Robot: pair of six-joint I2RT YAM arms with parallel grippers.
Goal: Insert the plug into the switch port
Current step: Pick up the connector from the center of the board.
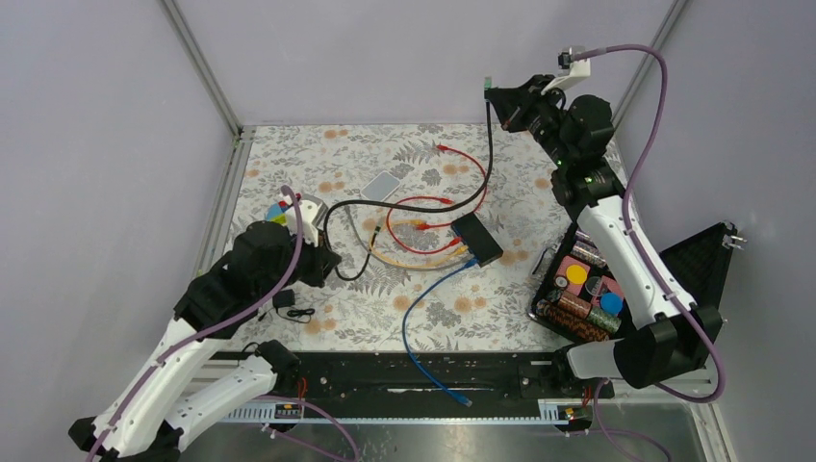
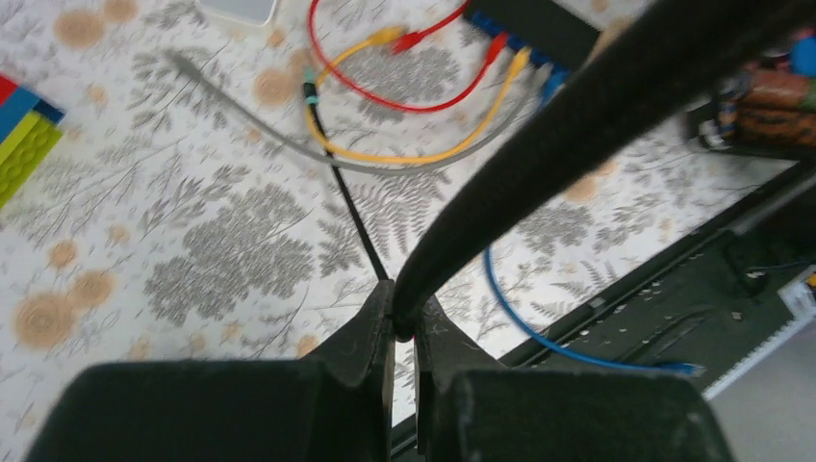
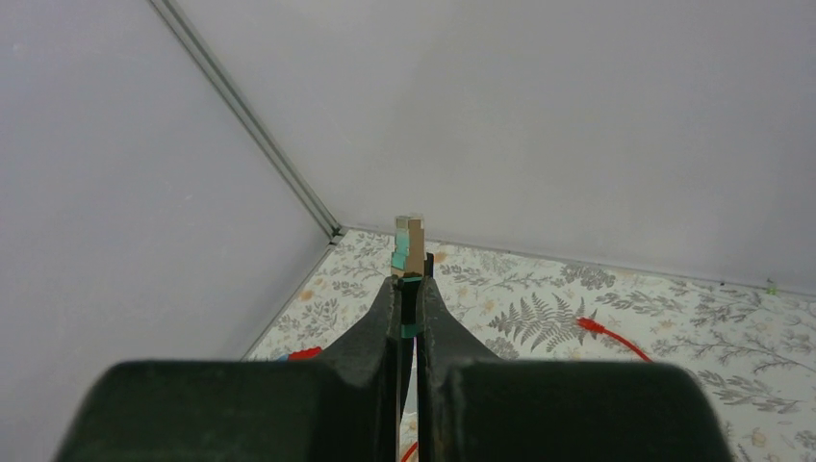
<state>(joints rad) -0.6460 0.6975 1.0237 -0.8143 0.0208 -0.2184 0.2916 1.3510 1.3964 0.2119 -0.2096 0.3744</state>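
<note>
The table [image 1: 423, 318] wears a matt printed sheet with a fern and flower pattern, smooth and without shine. The walls [image 1: 385, 58] are flat, matt panels, joined by posts [image 1: 202, 67] of brushed silvery metal. The switch [image 1: 478, 240] is a black box with a dull plastic look. The black cable [image 2: 577, 130] has a matt, rubbery jacket. The red cable [image 2: 414, 108], yellow cable [image 2: 414, 159] and blue cable [image 2: 524, 327] have smooth, slightly glossy ones. The plug [image 3: 409, 246] looks like pale translucent plastic with a teal boot. The left end effector [image 2: 404, 313] and right end effector [image 3: 409, 298] show matt black fingers with a fine grainy texture. The arm shells [image 1: 616, 241] are smooth white plastic with a soft sheen.
</note>
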